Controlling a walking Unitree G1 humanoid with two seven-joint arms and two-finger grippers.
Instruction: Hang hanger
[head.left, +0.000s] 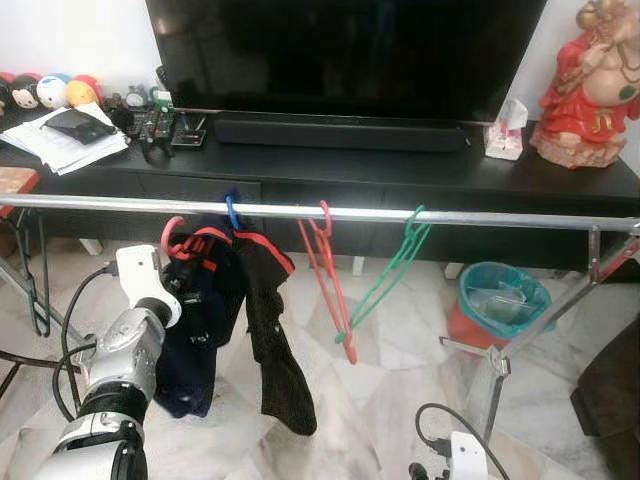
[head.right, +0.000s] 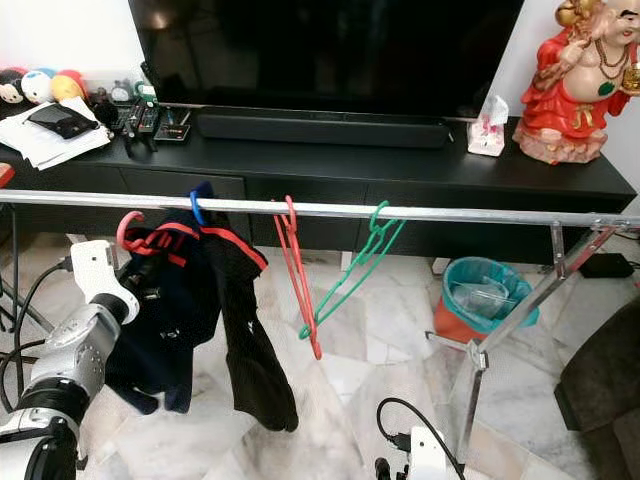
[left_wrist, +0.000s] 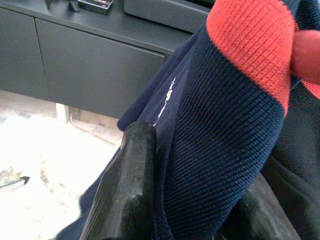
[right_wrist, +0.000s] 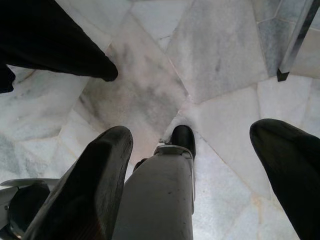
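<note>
My left claw (head.left: 178, 283) is raised beside the metal rail (head.left: 460, 215), pushed into a navy top with red trim (head.left: 205, 290). In the left wrist view my fingers (left_wrist: 127, 190) sit on either side of a fold of that knit cloth, so I judge the claw to be closed on the top rather than on bare plastic. The top rides on a pink hanger (head.left: 170, 232) whose hook curls up just below the rail, at its near side; from here I cannot tell whether the hook is over the bar or still short of it. It looks to me not yet seated.

Along the same rail a blue hook (head.left: 231, 211) carries a black garment (head.left: 275, 340), and further to my right a red hanger (head.left: 330, 290) and a green hanger (head.left: 395, 265) hang bare.

My right claw (right_wrist: 190, 165) hangs low with its fingers spread wide over the marble floor (right_wrist: 220, 55), holding nothing.

So the carrying part seems done and the hanger is at the rail. What is left, as I read it, is to lift the pink hook over the bar, settle it, and let go of the cloth.
</note>
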